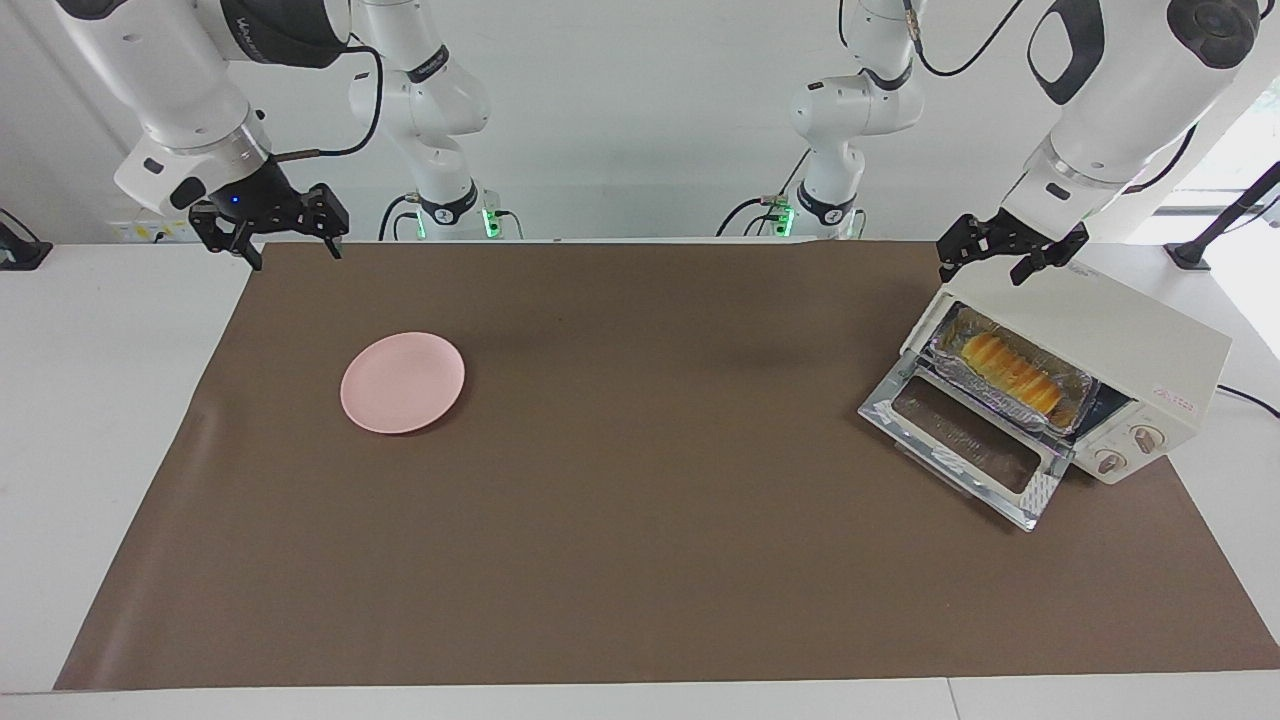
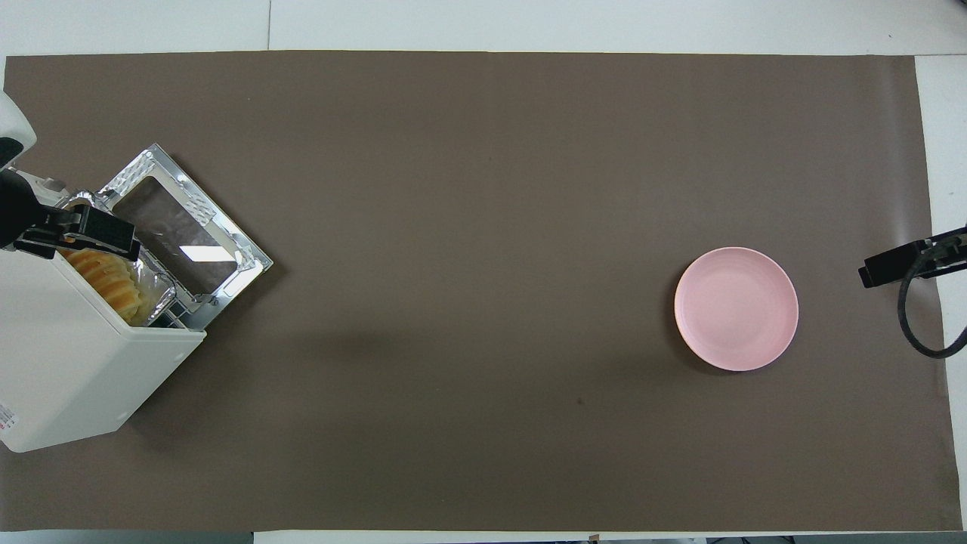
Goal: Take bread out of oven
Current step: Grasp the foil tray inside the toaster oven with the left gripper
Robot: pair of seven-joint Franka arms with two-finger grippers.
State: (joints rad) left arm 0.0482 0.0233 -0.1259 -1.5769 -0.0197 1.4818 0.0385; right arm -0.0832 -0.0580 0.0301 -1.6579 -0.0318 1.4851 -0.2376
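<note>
The cream-white oven (image 1: 1120, 345) stands at the left arm's end of the table with its glass door (image 1: 965, 440) dropped open onto the mat. Inside, the golden ridged bread (image 1: 1010, 372) lies in a crinkled foil tray (image 1: 1075, 400) on the rack. In the overhead view the bread (image 2: 106, 276) shows partly under the oven's top edge. My left gripper (image 1: 983, 270) hangs open just above the oven's top corner over the door opening, touching nothing. My right gripper (image 1: 297, 255) waits open over the mat's edge at the right arm's end, holding nothing.
A round pink plate (image 1: 402, 382) lies on the brown mat (image 1: 640, 520) toward the right arm's end, a little nearer to the robots than the right gripper. The oven's two knobs (image 1: 1130, 450) face away from the robots.
</note>
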